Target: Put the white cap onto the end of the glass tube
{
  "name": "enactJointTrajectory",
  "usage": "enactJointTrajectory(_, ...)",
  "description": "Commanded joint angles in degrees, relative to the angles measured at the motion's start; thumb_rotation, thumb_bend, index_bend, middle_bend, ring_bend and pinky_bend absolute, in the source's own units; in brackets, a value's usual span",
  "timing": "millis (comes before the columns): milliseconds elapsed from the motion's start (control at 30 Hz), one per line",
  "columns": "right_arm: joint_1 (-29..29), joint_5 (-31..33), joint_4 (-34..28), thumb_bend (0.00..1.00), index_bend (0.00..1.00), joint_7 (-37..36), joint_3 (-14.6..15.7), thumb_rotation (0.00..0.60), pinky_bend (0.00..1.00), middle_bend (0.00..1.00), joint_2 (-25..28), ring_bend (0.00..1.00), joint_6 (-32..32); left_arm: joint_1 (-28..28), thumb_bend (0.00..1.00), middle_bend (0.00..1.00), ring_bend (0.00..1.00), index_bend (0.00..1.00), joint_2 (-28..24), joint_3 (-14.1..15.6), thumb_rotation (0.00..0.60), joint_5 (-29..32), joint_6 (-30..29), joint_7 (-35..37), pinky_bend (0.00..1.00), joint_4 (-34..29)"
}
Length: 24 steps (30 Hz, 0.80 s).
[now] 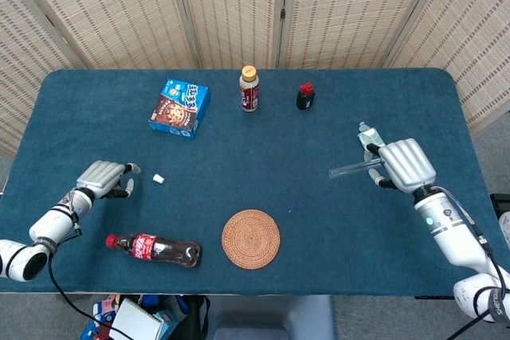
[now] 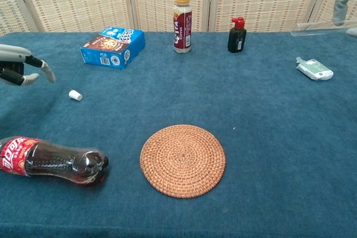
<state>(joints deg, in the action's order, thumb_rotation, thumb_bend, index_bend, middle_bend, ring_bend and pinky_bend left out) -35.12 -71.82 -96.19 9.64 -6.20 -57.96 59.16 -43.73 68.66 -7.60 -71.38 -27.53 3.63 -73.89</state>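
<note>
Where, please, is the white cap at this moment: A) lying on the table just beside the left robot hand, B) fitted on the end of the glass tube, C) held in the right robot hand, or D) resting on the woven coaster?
A: the white cap lies on the blue table just off the fingertips of the left robot hand, while the right robot hand holds only the glass tube.
</note>
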Motion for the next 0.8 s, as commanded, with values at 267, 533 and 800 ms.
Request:
enactJointTrajectory(267,1.1,-0.4,0.5,0.46,0.86,-0.4,0.0,0.6,1.0,1.0,-0.3,1.0,0.0,-2.2,0.64,1.0,1.0,0.22,3.2,1.0,0.277,3.5,2.0,0.0,1.0,2.7)
enactJointTrajectory(533,1.8,-0.5,0.8,0.46,0.86,-0.7,-0.2,0.6,1.0,1.0,-0.3,1.0,-0.1,-3.7,0.64,1.0,1.0,0.22,4.1,1.6,0.273,5.1,2.3,-1.3,1.0,2.6)
enactJointTrajectory(800,2.5,-0.5,1.0,0.46,0.86,-1.0,-0.3,0.6,1.0,1.0,-0.3,1.0,-0.2,-4.6,0.64,1.0,1.0,0.22,4.6,2.5,0.278,6.6,2.2,-2.6,1.0,2.2)
